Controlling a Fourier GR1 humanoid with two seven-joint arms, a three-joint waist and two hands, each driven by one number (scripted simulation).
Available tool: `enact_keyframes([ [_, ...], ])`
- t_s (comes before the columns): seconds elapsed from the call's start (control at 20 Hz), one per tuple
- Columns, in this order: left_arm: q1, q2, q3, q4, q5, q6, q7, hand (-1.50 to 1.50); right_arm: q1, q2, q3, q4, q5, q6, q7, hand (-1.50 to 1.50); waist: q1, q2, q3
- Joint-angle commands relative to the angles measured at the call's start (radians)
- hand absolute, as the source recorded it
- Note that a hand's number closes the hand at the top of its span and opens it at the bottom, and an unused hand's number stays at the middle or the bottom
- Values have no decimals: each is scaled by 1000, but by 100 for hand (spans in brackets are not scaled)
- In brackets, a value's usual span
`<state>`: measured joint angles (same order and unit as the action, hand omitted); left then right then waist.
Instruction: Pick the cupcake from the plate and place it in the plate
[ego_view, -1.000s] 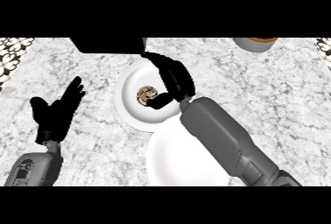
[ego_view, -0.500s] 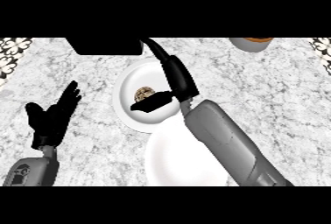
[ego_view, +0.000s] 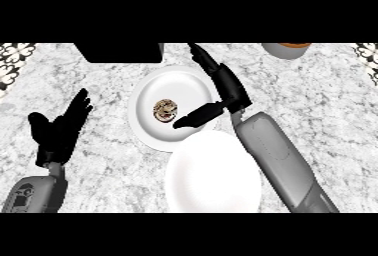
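Head view looks steeply down on a grey-veined marble counter (ego_view: 317, 100). On the farther plate (ego_view: 151, 90) sits the cupcake (ego_view: 165, 110), a small round brownish cake with a paler swirl on top, placed a little left of the plate's middle. That plate holds nothing else. Nearer the robot lies a second white plate (ego_view: 210, 175) with nothing on it, its far rim tucked just against the first plate's near rim. The right hand (ego_view: 225, 87) reaches over the far plate's right side, fingers stretched straight toward the counter's back and the thumb (ego_view: 196, 116) angled down toward the cupcake, just beside it and grasping nothing. The left hand (ego_view: 59, 130) rests at the left, released, fingers up. A dark box (ego_view: 118, 51) stands at the back edge, and a grey bowl (ego_view: 286, 50) with something orange-brown inside shows at the top right.
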<state>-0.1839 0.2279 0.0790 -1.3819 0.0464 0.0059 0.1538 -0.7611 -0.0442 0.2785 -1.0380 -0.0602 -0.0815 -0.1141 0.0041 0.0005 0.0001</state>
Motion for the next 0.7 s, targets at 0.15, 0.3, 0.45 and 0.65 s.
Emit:
enact_keyframes([
  [0.15, 14, 8, 3, -77, -14, -6, 77, 0, 5, -41, -105, 75, 18, 109, -91, -150, 3, 0, 0],
  [0.3, -10, -51, -14, -18, -26, 18, 37, 0, 49, -63, -112, -4, 36, 119, -58, -150, -3, -1, 0],
  [0.45, 44, -48, -20, -47, -56, 20, -1, 0, -7, -72, -165, 127, 46, 163, -128, -150, 3, 1, 0],
  [0.65, 33, -22, 19, -9, -24, -29, -24, 0, -14, -109, -204, 193, 75, 194, -190, -150, 5, 2, 0],
])
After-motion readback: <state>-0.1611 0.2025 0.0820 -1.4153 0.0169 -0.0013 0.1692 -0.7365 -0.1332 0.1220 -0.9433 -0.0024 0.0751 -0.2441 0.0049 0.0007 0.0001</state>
